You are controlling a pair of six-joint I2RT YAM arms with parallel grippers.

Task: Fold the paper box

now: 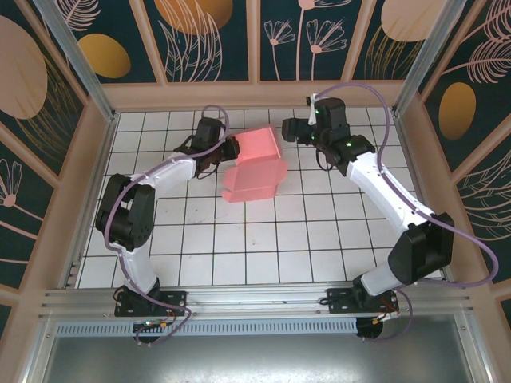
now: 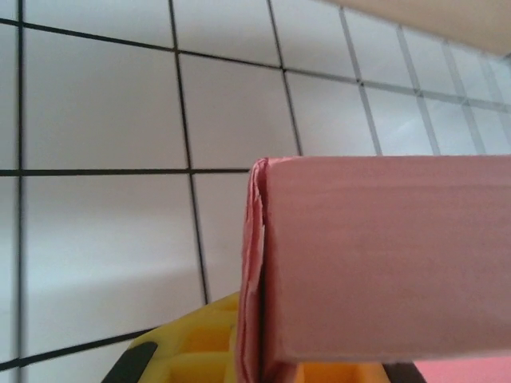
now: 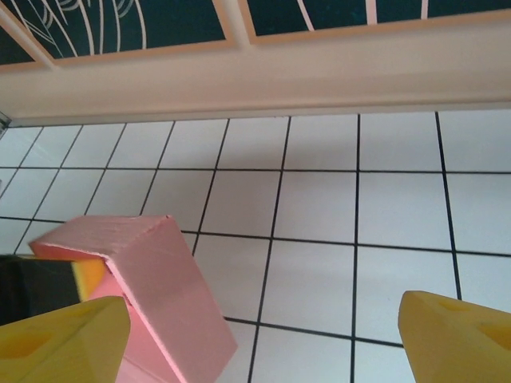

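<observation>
The pink paper box [image 1: 255, 163] is held up over the tiled floor between the two arms, part folded, with its upper part raised and flat flaps spread toward the near side. My left gripper [image 1: 230, 149] is shut on the box's left edge; in the left wrist view the folded card layers [image 2: 254, 279] run down between the yellow fingers [image 2: 188, 343], and a broad pink panel [image 2: 383, 255] stands up on the right. My right gripper [image 1: 289, 129] hovers open just right of the box, its yellow fingertips [image 3: 64, 339] wide apart, the raised box [image 3: 152, 279] by the left one.
White tiled floor [image 1: 303, 231] stretches toward the arm bases. A low beige wall [image 3: 263, 76] closes the far side, close behind the right gripper. Side walls and an aluminium frame bound the cell.
</observation>
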